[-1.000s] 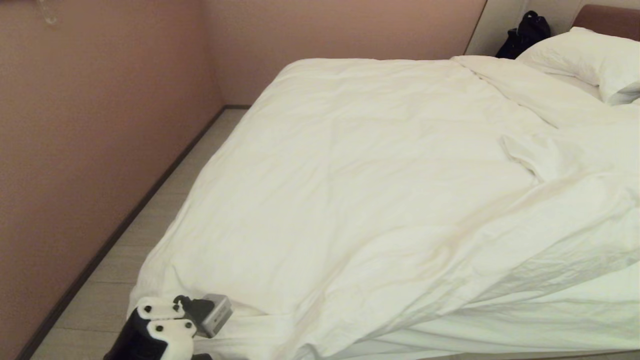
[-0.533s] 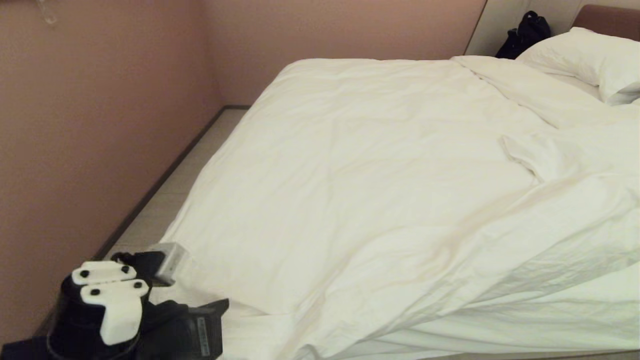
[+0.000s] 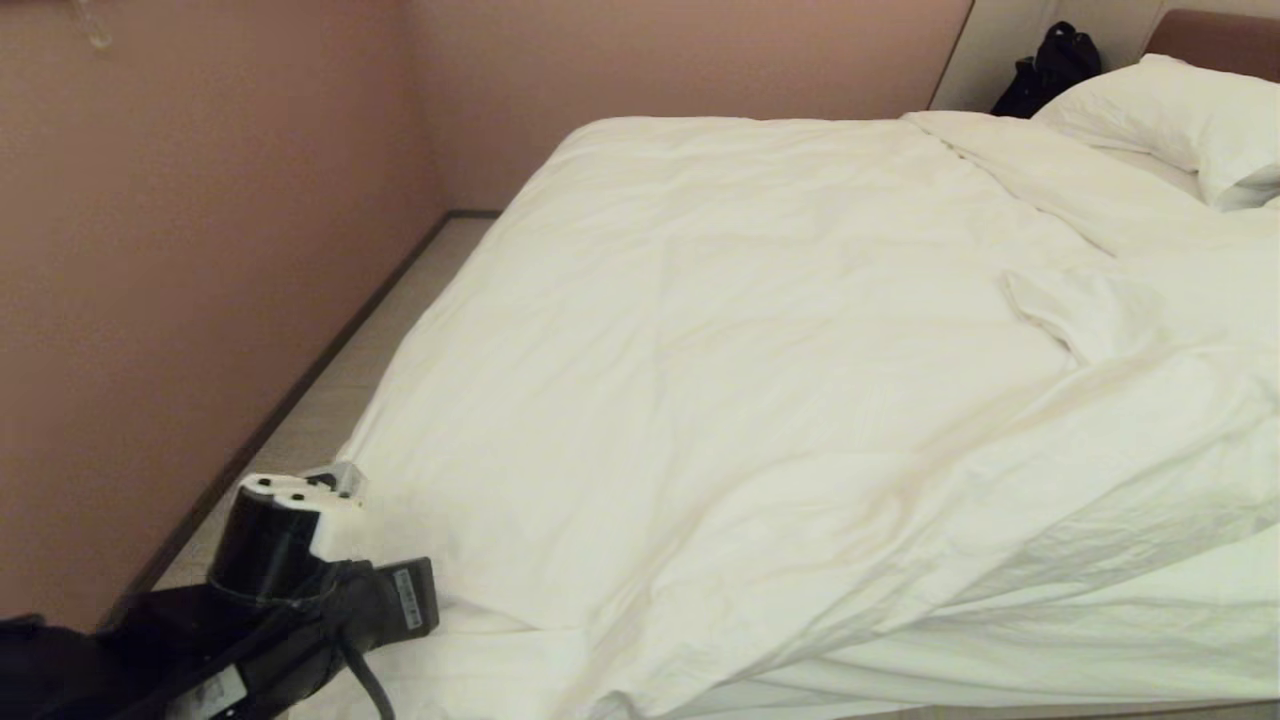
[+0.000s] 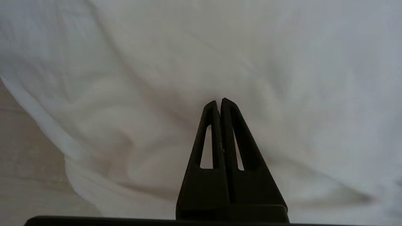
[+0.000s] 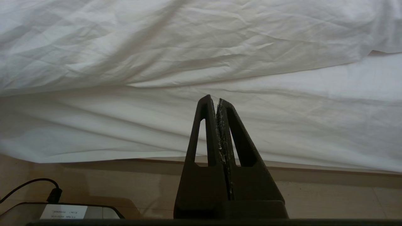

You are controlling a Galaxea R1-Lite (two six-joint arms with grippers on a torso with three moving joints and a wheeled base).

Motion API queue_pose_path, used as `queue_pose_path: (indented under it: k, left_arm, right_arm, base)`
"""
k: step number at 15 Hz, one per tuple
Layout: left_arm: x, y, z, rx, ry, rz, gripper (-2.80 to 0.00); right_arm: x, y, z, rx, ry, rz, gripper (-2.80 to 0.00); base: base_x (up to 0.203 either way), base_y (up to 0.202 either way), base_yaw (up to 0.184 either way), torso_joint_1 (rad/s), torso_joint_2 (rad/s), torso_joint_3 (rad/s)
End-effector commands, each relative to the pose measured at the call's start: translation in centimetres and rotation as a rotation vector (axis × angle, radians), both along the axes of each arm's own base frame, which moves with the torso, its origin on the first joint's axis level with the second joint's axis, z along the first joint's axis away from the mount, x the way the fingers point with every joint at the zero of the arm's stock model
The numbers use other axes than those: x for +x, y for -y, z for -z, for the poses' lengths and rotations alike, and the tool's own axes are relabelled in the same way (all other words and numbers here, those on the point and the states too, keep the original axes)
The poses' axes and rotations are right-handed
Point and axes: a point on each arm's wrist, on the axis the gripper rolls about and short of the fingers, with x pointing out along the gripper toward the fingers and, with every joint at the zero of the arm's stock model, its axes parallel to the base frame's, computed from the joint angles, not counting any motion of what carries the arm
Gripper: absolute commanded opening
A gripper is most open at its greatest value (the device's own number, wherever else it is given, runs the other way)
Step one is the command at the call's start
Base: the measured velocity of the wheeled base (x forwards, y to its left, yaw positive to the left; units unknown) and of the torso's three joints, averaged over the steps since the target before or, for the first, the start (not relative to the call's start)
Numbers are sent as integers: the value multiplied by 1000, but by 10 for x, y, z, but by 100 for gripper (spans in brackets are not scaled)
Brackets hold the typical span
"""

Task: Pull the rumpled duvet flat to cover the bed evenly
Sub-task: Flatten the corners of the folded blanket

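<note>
The white duvet (image 3: 760,380) lies over most of the bed, with creases and a raised fold toward the right. Its near right edge rides above the fitted sheet (image 3: 1100,640). My left arm (image 3: 270,560) is at the duvet's near left corner, by the bed's left edge. In the left wrist view the left gripper (image 4: 220,102) is shut with nothing between its fingers, and the duvet (image 4: 157,78) lies just beyond its tips. The right gripper (image 5: 216,100) is shut and empty, low beside the bed's side. It faces the hanging duvet (image 5: 188,40) and the sheet (image 5: 282,125).
A pinkish wall (image 3: 200,250) runs along the left, with a narrow strip of floor (image 3: 330,400) between it and the bed. A pillow (image 3: 1190,120), the brown headboard (image 3: 1220,35) and a black bag (image 3: 1050,65) are at the far right. The bed's base edge (image 5: 314,168) meets the floor.
My left arm has swung from the duvet's near corner out to the left and farther along the bed's left edge, and its wrist has turned. The duvet looks unchanged.
</note>
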Motion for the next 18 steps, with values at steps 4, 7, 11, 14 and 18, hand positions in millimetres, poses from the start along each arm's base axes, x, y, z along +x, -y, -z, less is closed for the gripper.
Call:
queue_pose_path:
  k: [4, 7, 11, 14, 18]
  left_arm:
    - [7, 0, 64, 56, -117, -29, -280]
    - [-19, 0, 73, 67, -133, 23, -280]
    - [-64, 4, 74, 62, -157, 141, -280]
    - [-68, 5, 74, 45, -179, 153, -280]
    - [-70, 11, 76, 76, -184, 207, -280]
  right_arm:
    - [0, 0, 0, -1, -1, -1, -280]
    - [0, 0, 0, -1, -1, -2, -280]
    - [0, 0, 0, -1, -1, -2, -280]
    - [0, 0, 0, -1, -1, -2, -280]
    - [0, 0, 0, -1, -1, -1, -280]
  base:
    - [0, 0, 0, 0, 0, 0]
    - [0, 0, 0, 0, 0, 0]
    - [0, 0, 0, 0, 0, 0]
    - [0, 0, 0, 0, 0, 0]
    - [0, 0, 0, 0, 0, 0]
